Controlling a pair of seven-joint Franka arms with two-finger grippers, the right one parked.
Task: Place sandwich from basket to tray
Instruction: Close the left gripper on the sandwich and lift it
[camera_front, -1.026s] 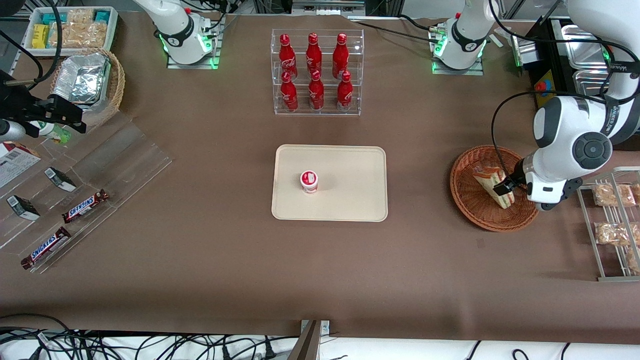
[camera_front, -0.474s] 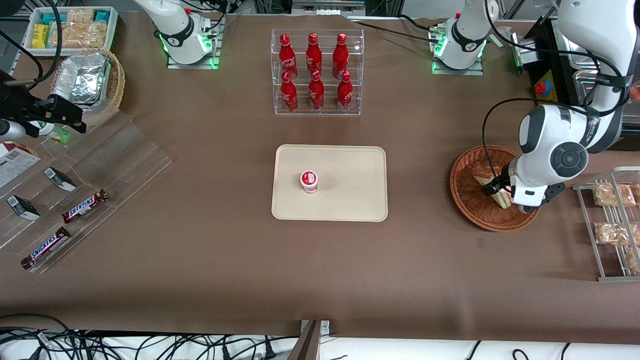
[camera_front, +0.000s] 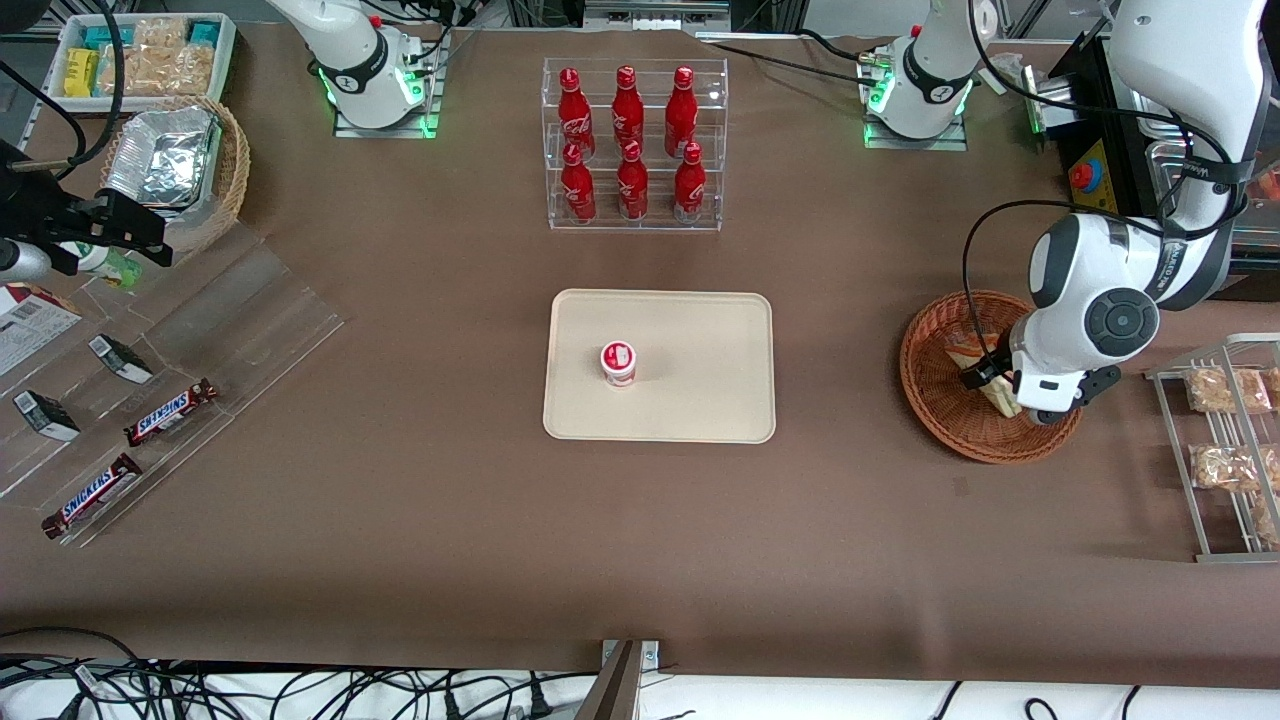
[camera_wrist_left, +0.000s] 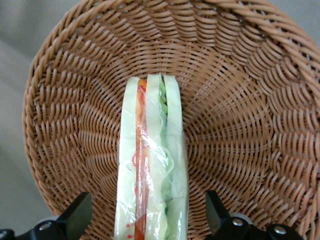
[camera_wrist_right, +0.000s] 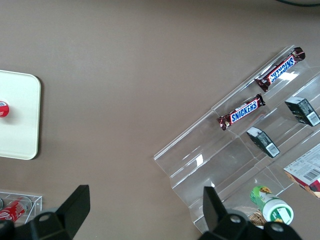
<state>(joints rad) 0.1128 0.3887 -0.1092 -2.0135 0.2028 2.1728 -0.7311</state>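
Note:
The sandwich (camera_wrist_left: 152, 165), a clear-wrapped wedge with pale bread and red and green filling, stands on edge in the reddish-brown wicker basket (camera_wrist_left: 240, 100). My gripper (camera_wrist_left: 147, 222) is open, one finger on each side of the wedge with a gap to the wrap on both. In the front view the gripper (camera_front: 990, 385) is low inside the basket (camera_front: 935, 400) over the sandwich (camera_front: 968, 350), and the arm hides most of it. The cream tray (camera_front: 700, 370) lies mid-table, toward the parked arm from the basket.
A small red-and-white cup (camera_front: 618, 362) stands on the tray. A clear rack of red bottles (camera_front: 633, 145) stands farther from the front camera than the tray. A wire rack of snack packs (camera_front: 1225, 440) sits beside the basket at the working arm's end.
The gripper has settled lower over the sandwich. The sandwich has stayed in the basket.

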